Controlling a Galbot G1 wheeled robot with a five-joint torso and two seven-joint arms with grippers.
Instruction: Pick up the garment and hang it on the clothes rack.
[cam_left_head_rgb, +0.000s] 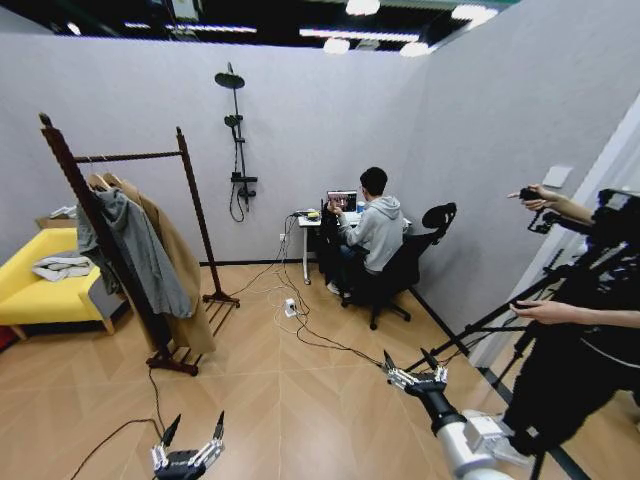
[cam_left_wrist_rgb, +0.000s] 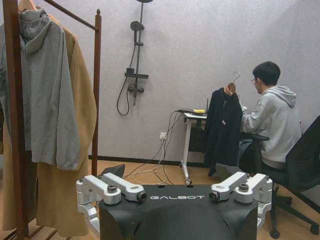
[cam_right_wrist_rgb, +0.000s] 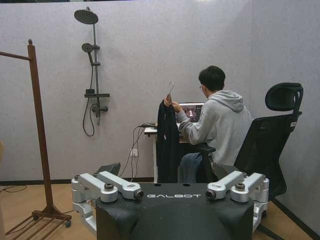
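The garment (cam_left_wrist_rgb: 222, 130), a long black jacket, hangs from a hanger that a seated person's hand holds up beside a desk by the far wall; the right wrist view also shows the garment (cam_right_wrist_rgb: 167, 142). The clothes rack (cam_left_head_rgb: 130, 157) of dark reddish wood stands at the left, carrying a grey hooded jacket (cam_left_head_rgb: 135, 250) and a tan coat (cam_left_head_rgb: 185, 280). One of the rack's posts (cam_left_wrist_rgb: 96, 75) is near in the left wrist view. My left gripper (cam_left_head_rgb: 195, 428) and right gripper (cam_left_head_rgb: 408, 360) point level forward, well above the floor, both open and holding nothing, well short of the garment.
A yellow sofa (cam_left_head_rgb: 40, 285) sits left of the rack. Cables (cam_left_head_rgb: 300, 320) trail across the wooden floor toward the desk (cam_left_head_rgb: 310, 222). An office chair (cam_left_head_rgb: 410, 265) holds the seated person. At the right stands a person with a camera and a tripod (cam_left_head_rgb: 520, 310).
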